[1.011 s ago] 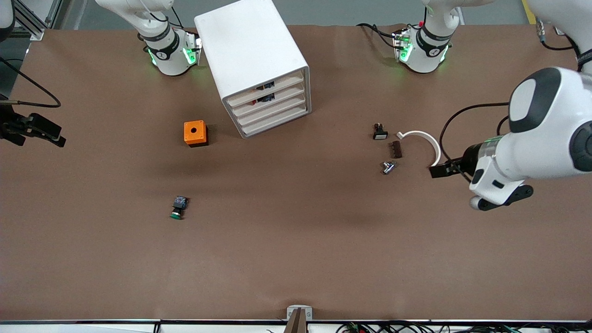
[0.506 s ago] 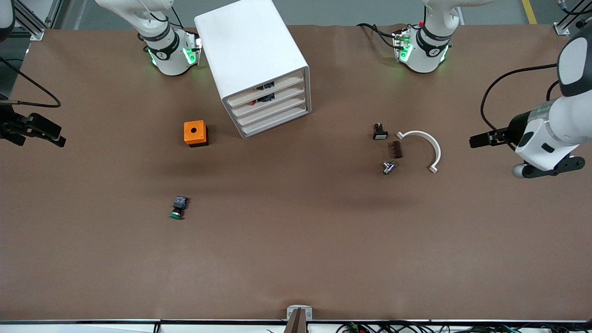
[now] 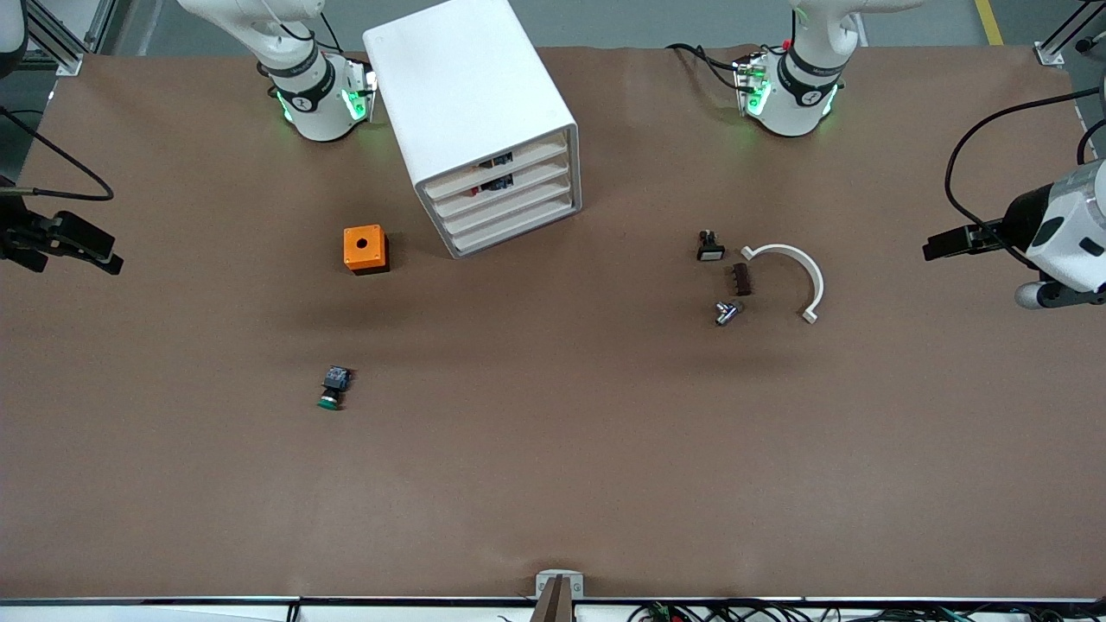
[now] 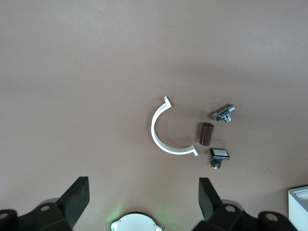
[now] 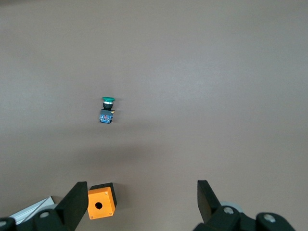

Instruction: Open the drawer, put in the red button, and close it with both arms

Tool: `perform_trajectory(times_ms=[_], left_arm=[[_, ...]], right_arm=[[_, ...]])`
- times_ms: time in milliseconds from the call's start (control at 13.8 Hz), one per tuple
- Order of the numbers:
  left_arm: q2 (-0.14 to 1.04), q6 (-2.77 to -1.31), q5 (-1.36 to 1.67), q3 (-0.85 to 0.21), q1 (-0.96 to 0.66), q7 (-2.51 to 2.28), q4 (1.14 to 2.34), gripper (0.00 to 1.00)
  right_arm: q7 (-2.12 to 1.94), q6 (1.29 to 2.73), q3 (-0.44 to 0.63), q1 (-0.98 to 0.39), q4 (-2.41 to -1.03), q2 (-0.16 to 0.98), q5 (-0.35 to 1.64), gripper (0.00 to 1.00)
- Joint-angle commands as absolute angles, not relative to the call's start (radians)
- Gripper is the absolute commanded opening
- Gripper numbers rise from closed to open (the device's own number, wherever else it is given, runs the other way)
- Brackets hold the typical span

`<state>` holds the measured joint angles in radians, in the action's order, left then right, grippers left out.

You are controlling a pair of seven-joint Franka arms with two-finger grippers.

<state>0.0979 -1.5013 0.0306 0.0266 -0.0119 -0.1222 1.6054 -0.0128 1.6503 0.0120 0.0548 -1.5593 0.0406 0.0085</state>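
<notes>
The white cabinet (image 3: 471, 95) stands near the arms' bases. All its drawers are shut, and the drawer (image 3: 510, 192) is second from the top. A small dark part with a speck of red shows through the slit over that front. I cannot tell whether it is the red button. My left gripper (image 3: 931, 249) (image 4: 144, 192) hangs open and empty over bare table at the left arm's end. At the right arm's end my right gripper (image 3: 108, 252) (image 5: 139, 197) waits open and empty, high over the table.
A green-capped button (image 3: 333, 389) (image 5: 107, 109) lies nearer the camera than an orange box with a hole (image 3: 365, 249) (image 5: 101, 202). Toward the left arm's end lie a white arc clamp (image 3: 791, 268) (image 4: 166, 134), a brown block (image 3: 740, 279), a metal bolt (image 3: 726, 313) and a small switch (image 3: 709, 247).
The left arm has drawn back from beside the white arc clamp toward its own end of the table, gripper still open. The right arm has not moved.
</notes>
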Motion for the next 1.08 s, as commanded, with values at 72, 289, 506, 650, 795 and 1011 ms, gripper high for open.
perform_trajectory(times_ms=[72, 289, 506, 650, 795, 1011], left_arm=[[0.031, -1.525, 0.015, 0.018, -0.020, -0.115, 1.634, 1.00], [0.011, -1.529, 0.009, -0.008, -0.021, -0.124, 1.634, 1.00], [-0.035, -1.519, 0.006, -0.021, -0.021, -0.129, 1.629, 1.00], [-0.046, -1.505, 0.009, -0.025, -0.021, -0.124, 1.626, 1.00], [-0.045, -1.505, 0.015, -0.028, -0.021, -0.124, 1.597, 1.00], [-0.044, -1.505, 0.017, -0.028, -0.021, -0.118, 1.579, 1.00]], right_arm=[[-0.028, 1.635, 0.006, 0.064, -1.546, 0.041, 0.018, 1.00], [-0.028, 1.635, 0.006, 0.064, -1.548, 0.041, 0.017, 1.00], [-0.028, 1.637, 0.006, 0.064, -1.548, 0.041, 0.017, 1.00], [-0.028, 1.637, 0.006, 0.064, -1.548, 0.041, 0.017, 1.00], [-0.028, 1.637, 0.006, 0.066, -1.548, 0.041, 0.017, 1.00], [-0.028, 1.637, 0.006, 0.066, -1.548, 0.041, 0.017, 1.00]])
